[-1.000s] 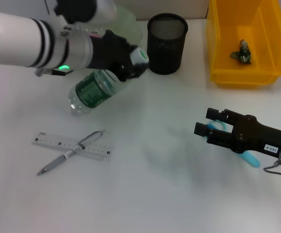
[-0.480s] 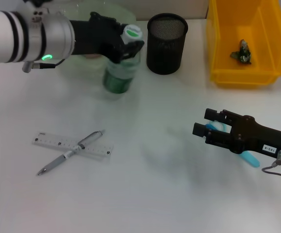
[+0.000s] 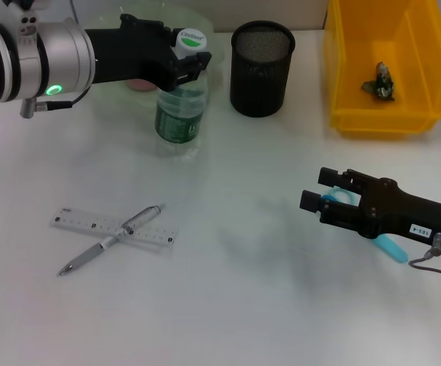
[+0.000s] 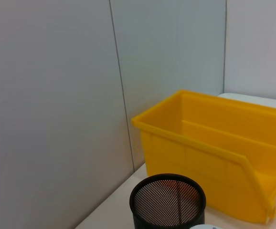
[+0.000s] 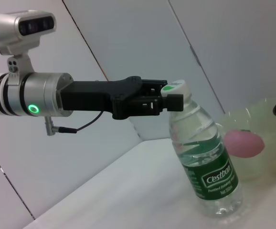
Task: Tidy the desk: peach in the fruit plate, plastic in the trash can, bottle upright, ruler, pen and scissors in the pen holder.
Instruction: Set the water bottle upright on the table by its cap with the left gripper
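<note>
The clear bottle (image 3: 181, 114) with a green label stands nearly upright on the table in front of the fruit plate (image 3: 199, 21). My left gripper (image 3: 188, 64) is shut on its neck just under the white cap. The right wrist view shows the same grip on the bottle (image 5: 207, 167), with the pink peach (image 5: 244, 144) in the plate behind it. The ruler (image 3: 91, 223) and the pen (image 3: 112, 239) lie crossed at the front left. My right gripper (image 3: 318, 191) hovers open over the blue scissors (image 3: 391, 248) at the right. The plastic (image 3: 378, 82) lies in the yellow trash can (image 3: 419, 46).
The black mesh pen holder (image 3: 262, 67) stands just right of the bottle, between it and the yellow bin. The left wrist view shows that pen holder (image 4: 167, 200) and the bin (image 4: 224, 152) against a grey wall.
My left gripper has swung the bottle from lying tilted to nearly upright and moved it back toward the plate. The right gripper has crept slightly left.
</note>
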Tool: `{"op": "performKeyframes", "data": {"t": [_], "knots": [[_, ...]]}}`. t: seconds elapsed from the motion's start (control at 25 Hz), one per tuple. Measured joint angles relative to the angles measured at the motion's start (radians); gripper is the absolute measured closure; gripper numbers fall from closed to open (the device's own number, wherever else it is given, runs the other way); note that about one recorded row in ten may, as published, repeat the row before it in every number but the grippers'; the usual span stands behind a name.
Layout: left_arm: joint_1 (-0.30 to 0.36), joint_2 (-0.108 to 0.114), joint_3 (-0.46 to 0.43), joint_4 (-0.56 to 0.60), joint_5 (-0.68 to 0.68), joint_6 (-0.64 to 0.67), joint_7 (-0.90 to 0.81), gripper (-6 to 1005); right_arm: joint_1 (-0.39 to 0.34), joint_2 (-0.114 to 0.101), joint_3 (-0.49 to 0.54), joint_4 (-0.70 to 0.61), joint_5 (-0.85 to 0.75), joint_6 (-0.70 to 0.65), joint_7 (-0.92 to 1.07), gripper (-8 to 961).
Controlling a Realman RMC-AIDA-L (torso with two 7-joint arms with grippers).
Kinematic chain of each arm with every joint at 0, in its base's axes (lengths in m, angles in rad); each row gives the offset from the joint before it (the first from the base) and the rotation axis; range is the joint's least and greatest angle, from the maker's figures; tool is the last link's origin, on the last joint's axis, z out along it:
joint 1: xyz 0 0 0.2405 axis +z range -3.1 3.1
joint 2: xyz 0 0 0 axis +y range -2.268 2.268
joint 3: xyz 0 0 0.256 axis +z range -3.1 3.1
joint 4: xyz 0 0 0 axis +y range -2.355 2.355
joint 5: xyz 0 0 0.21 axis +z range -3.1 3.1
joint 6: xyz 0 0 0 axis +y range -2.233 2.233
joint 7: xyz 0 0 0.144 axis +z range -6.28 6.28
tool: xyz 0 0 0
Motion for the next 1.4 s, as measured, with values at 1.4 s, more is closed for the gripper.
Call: {"op": "performKeyframes", "data": {"t": [1.4], "knots": [[-0.006, 0.0, -0.013, -0.047, -0.007, -0.033, 0.041, 552, 0.033, 0.001, 0.0, 0.025, 0.003, 0.041, -0.01, 167]]}}
